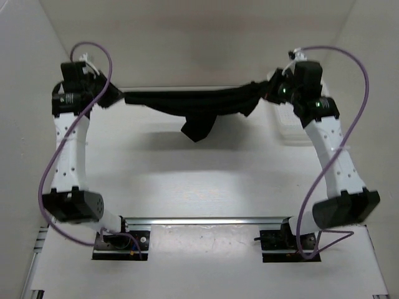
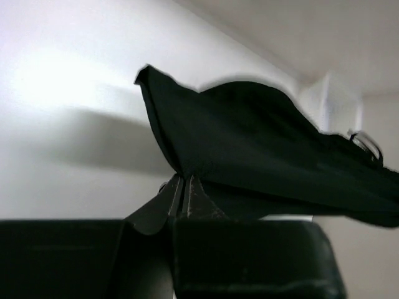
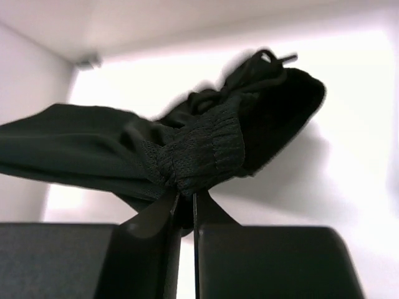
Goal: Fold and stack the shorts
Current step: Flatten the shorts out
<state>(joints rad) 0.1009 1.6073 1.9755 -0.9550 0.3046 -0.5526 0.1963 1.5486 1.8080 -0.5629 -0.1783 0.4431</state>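
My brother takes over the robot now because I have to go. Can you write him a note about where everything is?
Left gripper: shut on one end of the shorts.
Right gripper: shut on the ribbed waistband end, near the drawstring.
Shorts: held up, stretched between both arms above the table, middle sagging.
Done: picked up.
Left: fold them, then stack them.

Left claw (image 1: 116, 96), right claw (image 1: 269, 92) (both closed)

Top view overhead, far; wrist views close; all share shorts (image 1: 198, 104)
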